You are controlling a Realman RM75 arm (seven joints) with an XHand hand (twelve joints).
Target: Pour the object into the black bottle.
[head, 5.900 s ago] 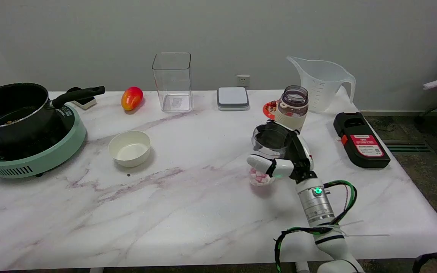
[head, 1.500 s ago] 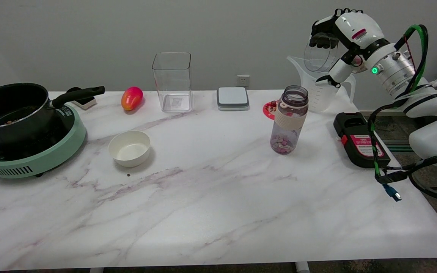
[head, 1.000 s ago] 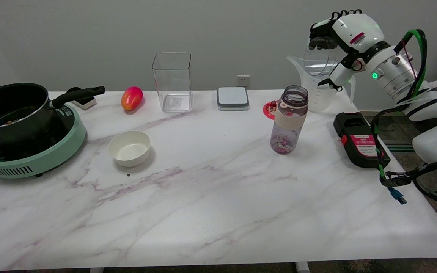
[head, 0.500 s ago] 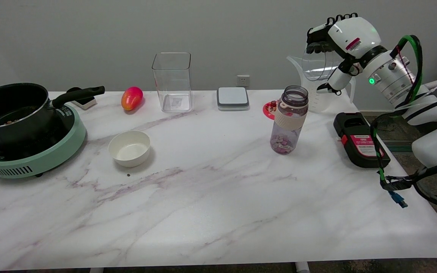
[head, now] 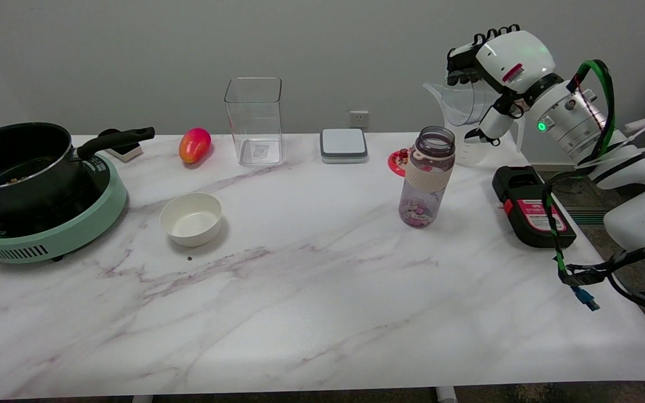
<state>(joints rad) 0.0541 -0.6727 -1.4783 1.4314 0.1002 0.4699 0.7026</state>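
The dark-tinted bottle [head: 428,176] with a cream band stands upright and uncapped on the table, right of centre. Pink and white pieces [head: 415,213] lie in its bottom. My right hand [head: 500,60] is high in the air, up and to the right of the bottle's mouth, in front of the wall. It grips a clear plastic cup [head: 464,102] that is tilted with its mouth to the left. I see nothing inside the cup. The cup hangs apart from the bottle and overlaps the jug behind it.
A translucent measuring jug [head: 471,146] stands behind the bottle, a red lid [head: 396,162] beside it, and a black device [head: 532,207] to its right. Further left are a grey scale [head: 344,144], a clear square container [head: 254,120], a red fruit [head: 194,144], a white bowl [head: 191,218] and a pot [head: 17,159] on a green cooker [head: 48,238].
Nearly six seconds ago the hand held the cup low on the table with the pieces in it. The pieces now lie in the bottle. Over the last second the raised hand has drifted left.
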